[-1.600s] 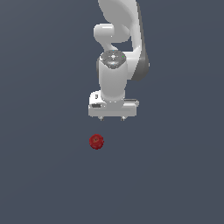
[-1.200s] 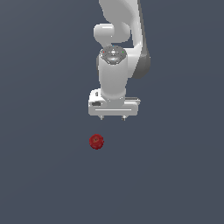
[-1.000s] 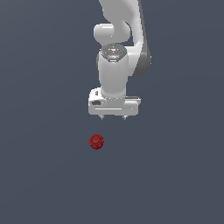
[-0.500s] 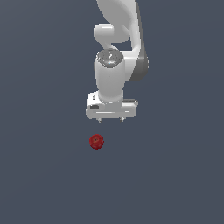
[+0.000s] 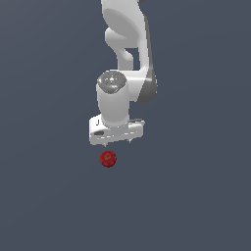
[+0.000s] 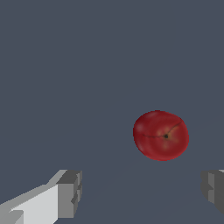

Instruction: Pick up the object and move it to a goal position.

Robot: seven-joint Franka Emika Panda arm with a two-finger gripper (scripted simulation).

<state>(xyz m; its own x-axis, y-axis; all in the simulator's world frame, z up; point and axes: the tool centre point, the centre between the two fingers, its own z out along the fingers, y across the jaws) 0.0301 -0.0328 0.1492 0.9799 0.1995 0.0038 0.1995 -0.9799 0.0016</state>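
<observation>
Object: 1 small dark red, roughly round object (image 5: 108, 158), lying alone on the flat grey table (image 5: 196, 196); nothing else stands near it.

Gripper: the white gripper (image 5: 117, 142) hangs from the arm with its fingers pointing down at the table, released and holding nothing. In the wrist view the 2 fingertips (image 6: 70, 194) stand well apart with bare table between them.

Key relation: in the exterior view the object sits just below the gripper and a little toward the exterior view's left of its midline, near but not touching. In the wrist view the object (image 6: 161, 135) lies beyond the line joining the 2 fingertips, and closer to 1 of them than to the other, so it is not yet between them.

Long axis: none to speak of; the object is nearly round, so the gripper's turn about its own axis should matter little.

Width: the object is only somewhat narrower than the gap between the fingers, so it should fit with little room to spare.

Next move, as a judgement: a short sideways correction to centre the object in the gap, then a descent and a close.
</observation>
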